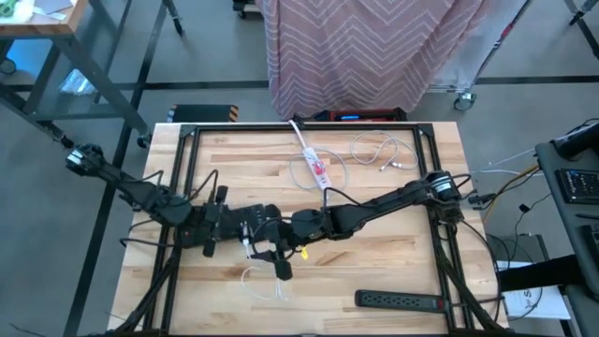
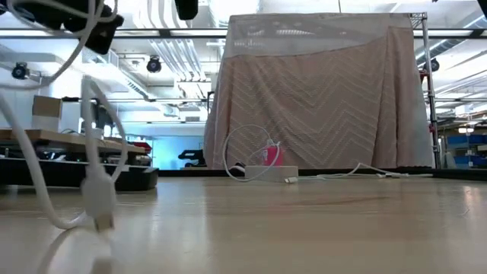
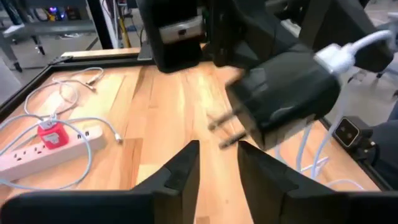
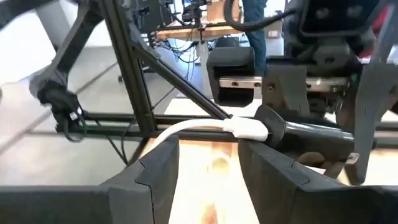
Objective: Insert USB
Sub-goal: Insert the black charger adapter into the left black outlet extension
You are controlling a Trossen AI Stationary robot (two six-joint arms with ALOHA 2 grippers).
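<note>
Left wrist view: left end effector has its fingers parted with a clear gap, and nothing sits between them. Just ahead of the tips, off the worktop, is the black adapter, prongs toward the fingers. The white USB plug is at its far end.

Right wrist view: right end effector has its fingers well apart. The same plug lies just beyond the tips, butted into the adapter's end. Its white cable runs off to one side. I can't see clearly which finger bears on plug or adapter.

High view: the two end effectors meet near mid-worktop, close together.

Low view: a loop of white cable hangs down to the worktop with a second white connector at its end.

Judgement:
- The plug looks seated, with no shell visible between the white body and the adapter.
- The step in hand is letting go cleanly.

How to do it well:
- Widen both sets of fingers before either arm moves.
- Draw each arm back along its own finger axis, not sideways, so no finger drags the cable or levers the plug out.
- Mind the cable loop beside the right fingers.
- The adapter is still held up. Expect it to drop once let go, and keep the prongs clear of the left tips.

Not in play: white power strip and black power strip, both well away from either end effector.
</note>
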